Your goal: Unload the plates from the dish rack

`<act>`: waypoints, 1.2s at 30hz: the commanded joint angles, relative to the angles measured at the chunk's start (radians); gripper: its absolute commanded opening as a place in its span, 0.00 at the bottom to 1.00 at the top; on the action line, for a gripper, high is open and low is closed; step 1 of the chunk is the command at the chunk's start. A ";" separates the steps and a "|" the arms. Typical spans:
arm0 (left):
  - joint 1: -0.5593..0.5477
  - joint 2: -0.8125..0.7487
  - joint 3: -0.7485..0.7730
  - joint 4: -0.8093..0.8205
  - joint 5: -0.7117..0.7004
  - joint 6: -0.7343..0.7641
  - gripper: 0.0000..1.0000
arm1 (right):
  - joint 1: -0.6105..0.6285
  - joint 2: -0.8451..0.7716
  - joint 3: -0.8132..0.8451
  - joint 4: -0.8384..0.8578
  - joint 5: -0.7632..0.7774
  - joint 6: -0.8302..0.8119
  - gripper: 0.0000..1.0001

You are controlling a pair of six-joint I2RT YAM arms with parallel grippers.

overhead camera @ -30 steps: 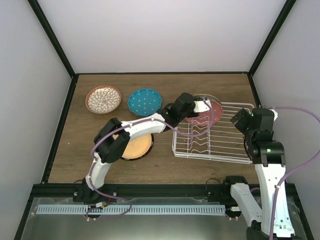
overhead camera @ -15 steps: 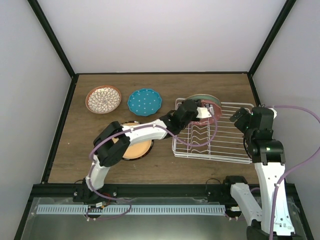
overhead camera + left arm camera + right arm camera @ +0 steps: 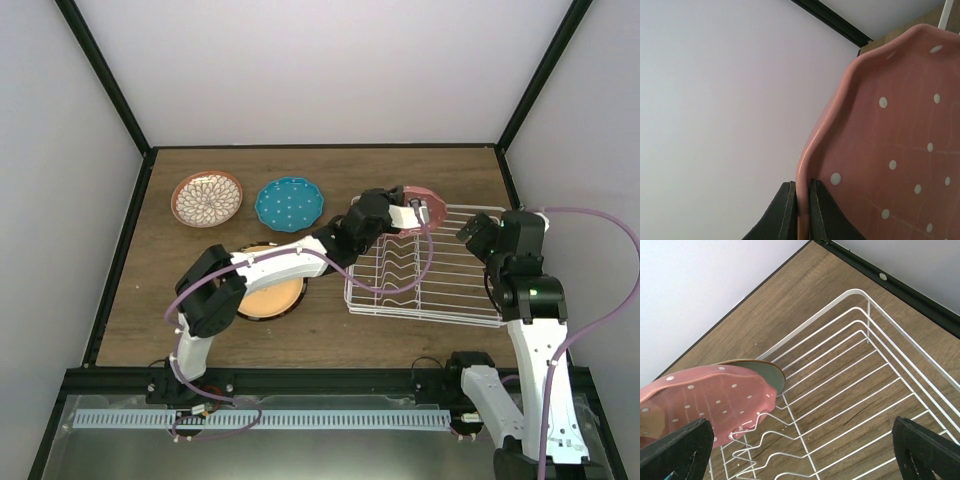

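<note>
My left gripper point(image 3: 801, 200) is shut on the rim of the red-pink white-dotted plate point(image 3: 890, 150). In the top view the left gripper point(image 3: 413, 212) holds this plate point(image 3: 421, 193) tilted at the far left end of the white wire dish rack point(image 3: 450, 290). In the right wrist view the dotted plate point(image 3: 705, 400) has its lower edge among the rack's tines point(image 3: 760, 440), and a pale green plate point(image 3: 769, 377) leans behind it. My right gripper point(image 3: 800, 455) is open and empty above the rack's right side point(image 3: 478, 237). The plain pink plate is out of view.
On the wooden table left of the rack lie the petal-patterned plate point(image 3: 207, 198), the teal dotted plate point(image 3: 289, 203) and the tan dark-rimmed plate point(image 3: 272, 296), the last partly under my left arm. Black frame posts and white walls enclose the table.
My left gripper has moved up with the dotted plate, which turned slightly. The right arm has barely moved.
</note>
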 commanded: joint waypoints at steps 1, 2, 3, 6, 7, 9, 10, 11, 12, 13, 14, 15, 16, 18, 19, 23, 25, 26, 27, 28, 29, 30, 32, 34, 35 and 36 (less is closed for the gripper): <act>0.002 -0.078 0.055 0.239 -0.043 0.039 0.04 | -0.005 -0.009 -0.003 0.013 0.004 0.005 1.00; 0.002 -0.079 0.056 0.250 -0.043 0.049 0.04 | -0.005 -0.011 -0.003 0.011 0.006 0.005 1.00; 0.002 -0.076 0.057 0.260 -0.044 0.061 0.04 | -0.005 -0.010 -0.004 0.012 0.006 0.006 1.00; 0.004 -0.070 0.063 0.288 -0.052 0.088 0.04 | -0.006 -0.010 -0.006 0.012 0.006 0.010 1.00; 0.004 -0.066 0.066 0.295 -0.056 0.095 0.04 | -0.005 -0.009 -0.007 0.013 0.006 0.011 1.00; 0.005 -0.063 0.066 0.325 -0.061 0.114 0.04 | -0.005 -0.009 -0.010 0.015 0.006 0.013 1.00; 0.005 -0.060 0.066 0.340 -0.062 0.128 0.04 | -0.005 -0.009 -0.010 0.016 0.006 0.014 1.00; 0.005 -0.057 0.068 0.353 -0.064 0.140 0.04 | -0.005 -0.008 -0.012 0.019 0.006 0.014 1.00; 0.006 -0.054 0.070 0.362 -0.064 0.149 0.04 | -0.005 -0.006 -0.012 0.021 0.005 0.014 1.00; 0.006 -0.053 0.072 0.373 -0.063 0.157 0.04 | -0.005 -0.003 -0.012 0.022 0.005 0.013 1.00; 0.005 -0.053 0.076 0.381 -0.064 0.164 0.04 | -0.005 -0.001 -0.012 0.026 0.005 0.013 1.00; 0.007 -0.052 0.081 0.385 -0.064 0.168 0.04 | -0.005 0.003 -0.011 0.029 0.004 0.011 1.00; 0.007 -0.050 0.089 0.385 -0.066 0.168 0.04 | -0.005 0.006 -0.011 0.032 0.005 0.011 1.00; 0.009 -0.051 0.109 0.379 -0.069 0.164 0.04 | -0.005 0.012 -0.009 0.037 0.003 0.006 1.00; 0.010 -0.051 0.125 0.367 -0.070 0.157 0.04 | -0.005 0.016 -0.009 0.039 0.003 0.005 1.00; 0.021 -0.065 0.195 0.272 -0.062 0.084 0.04 | -0.005 0.023 -0.010 0.048 0.000 0.004 1.00; 0.026 -0.078 0.221 0.221 -0.050 0.043 0.04 | -0.005 0.025 -0.012 0.049 -0.001 0.004 1.00; 0.030 -0.089 0.230 0.197 -0.045 0.020 0.04 | -0.004 0.025 -0.013 0.051 -0.002 0.005 1.00; 0.034 -0.097 0.239 0.167 -0.039 0.000 0.04 | -0.005 0.025 -0.015 0.052 -0.003 0.006 1.00; 0.038 -0.108 0.247 0.137 -0.034 -0.024 0.04 | -0.005 0.025 -0.017 0.052 -0.003 0.007 1.00; 0.045 -0.119 0.252 0.110 -0.028 -0.049 0.04 | -0.005 0.023 -0.019 0.053 -0.004 0.008 1.00; 0.053 -0.135 0.260 0.070 -0.022 -0.072 0.04 | -0.005 0.023 -0.021 0.053 -0.004 0.009 1.00; 0.072 -0.150 0.282 0.006 -0.013 -0.123 0.04 | -0.005 0.022 -0.025 0.055 -0.005 0.010 1.00; 0.101 -0.165 0.317 -0.067 -0.003 -0.188 0.04 | -0.005 0.022 -0.028 0.055 -0.008 0.011 1.00; 0.119 -0.169 0.337 -0.106 0.001 -0.217 0.04 | -0.005 0.024 -0.029 0.058 -0.009 0.013 1.00; 0.139 -0.172 0.359 -0.147 0.008 -0.248 0.04 | -0.005 0.025 -0.030 0.058 -0.012 0.013 1.00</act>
